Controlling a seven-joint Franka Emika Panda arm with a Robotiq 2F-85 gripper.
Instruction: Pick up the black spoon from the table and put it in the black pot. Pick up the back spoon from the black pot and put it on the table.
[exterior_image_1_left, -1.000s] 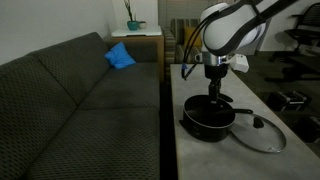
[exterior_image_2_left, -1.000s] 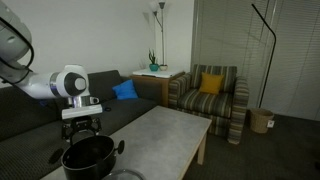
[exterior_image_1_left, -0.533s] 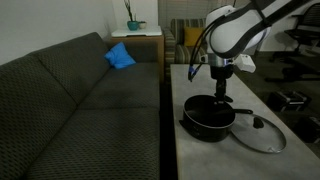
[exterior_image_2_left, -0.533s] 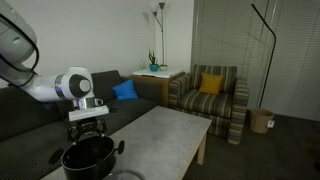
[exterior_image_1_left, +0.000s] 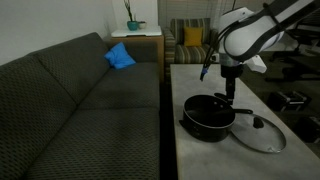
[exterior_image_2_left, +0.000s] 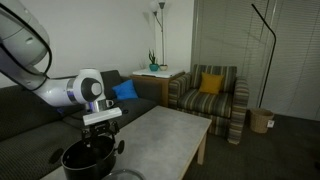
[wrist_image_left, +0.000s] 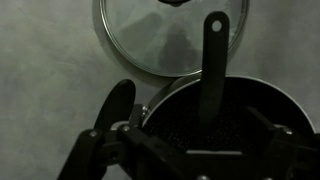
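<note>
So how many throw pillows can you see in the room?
2: a blue pillow on the dark sofa, a yellow pillow on the striped armchair. More could sit out of view.

White, rounded arm (exterior_image_1_left: 255, 30) upper right of frame, grey joint bands; dark cable (exterior_image_1_left: 206, 64) alongside; black end effector (exterior_image_1_left: 231, 92) w/ linkage fingers.

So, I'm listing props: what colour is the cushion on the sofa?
The cushion is bright blue; an exterior view shows it best.
</note>
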